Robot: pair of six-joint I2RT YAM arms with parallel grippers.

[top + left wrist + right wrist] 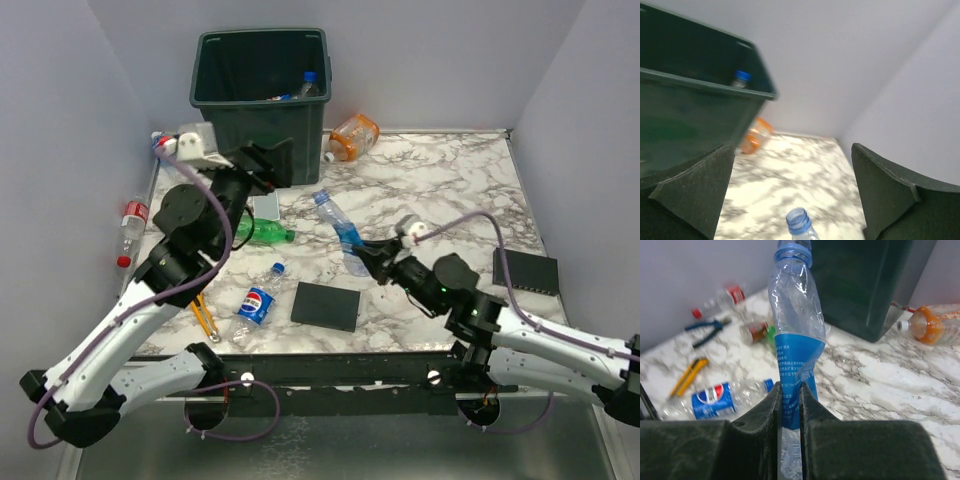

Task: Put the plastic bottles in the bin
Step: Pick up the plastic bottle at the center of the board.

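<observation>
at the far left edge of the desk, a red-capped bottle is lying by the wall, not yet collected. the left pincer is hanging released, its fingers spread wide with nothing between them, just beside the front wall of the bin. i judge it is between bottles, and the wide spread is suiting a reach for the next one. near its arm, a green bottle and a pepsi bottle are lying on the desk, close to yellow-handled pliers that are no part of the job. the bin is standing at the back wall, with at least one blue-capped bottle showing inside. to the right of the bin, an orange bottle is lying on its side. nearer the middle, the right pincer is clenching the crushed blue-label bottle low on its body, with the neck pointing away toward the bin. gripping the flattened part is probably giving the narrow fingers a firmer hold. i cannot tell whether this bottle is lifted or touching the desk. carrying it to the bin is looking like the step in hand, with several bottles left.
</observation>
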